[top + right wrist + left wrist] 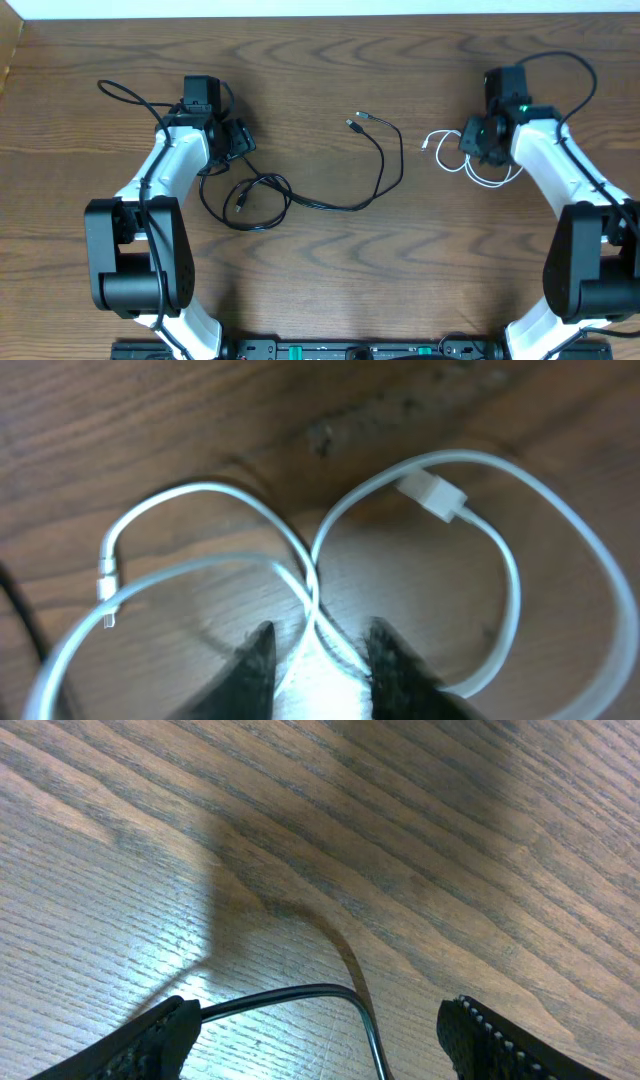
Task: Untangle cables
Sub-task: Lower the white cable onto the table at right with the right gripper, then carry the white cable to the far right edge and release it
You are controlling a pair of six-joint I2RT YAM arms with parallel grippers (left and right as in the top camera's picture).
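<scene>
The black cable (400,165) sprawls in a long curve from centre to loose loops at left. The white cable (200,487) lies well apart at right, coiled in overlapping loops.

Looks like a robotics lab bench to me, not anybody's home. A white-and-black left arm (165,175) and right arm (560,170) stand at the near edge of a bare wood-grain table (320,280), with a black mounting rail (350,350) between their bases. The pale strip (300,8) along the far edge is probably a wall, but it's hard to tell from overhead.
</scene>
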